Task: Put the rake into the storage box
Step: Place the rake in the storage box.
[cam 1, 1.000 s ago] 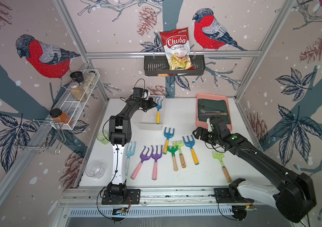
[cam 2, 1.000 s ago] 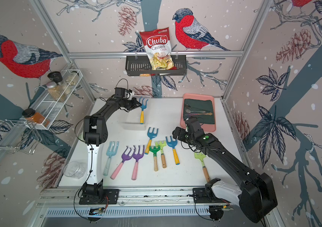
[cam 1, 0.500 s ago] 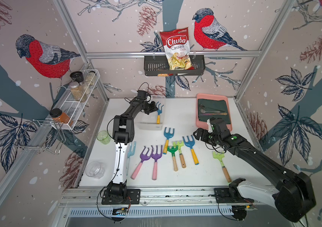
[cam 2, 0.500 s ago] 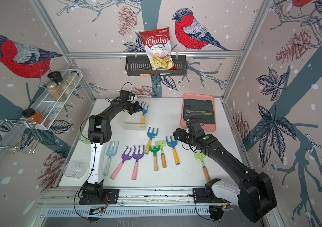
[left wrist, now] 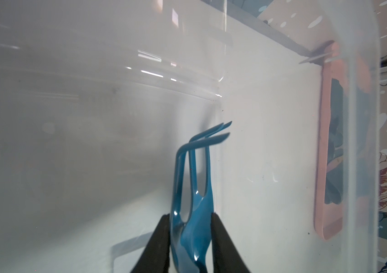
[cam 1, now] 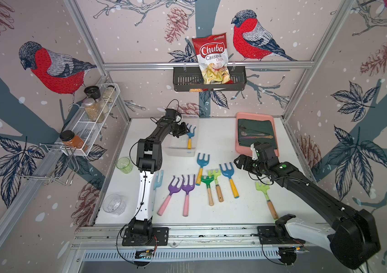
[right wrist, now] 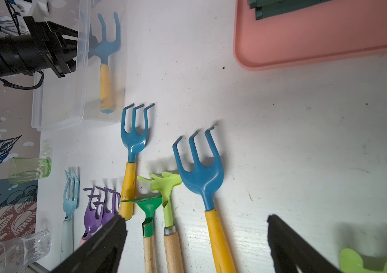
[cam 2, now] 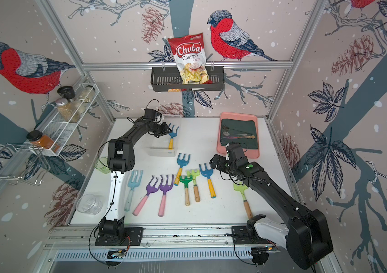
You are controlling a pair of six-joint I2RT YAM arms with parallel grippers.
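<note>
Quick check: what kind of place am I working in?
Most likely a staged robot test cell, not a real home: an aluminium frame hung with bird wallpaper, two arms bolted to a rail, toy rakes laid out.

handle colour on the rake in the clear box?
Yellow. The rake in the storage box shows clearest in the right wrist view.

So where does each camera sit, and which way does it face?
Top views: high above the front rail, looking down toward the back wall; left arm and right arm show whole.
Left wrist: on the left arm, looking into the storage box; left fingers flank the blue rake.
Right wrist: on the right arm, looking down at loose rakes past open right fingers; left arm shows too.
Shared: all views show that rake in the box and the pink tray.
</note>
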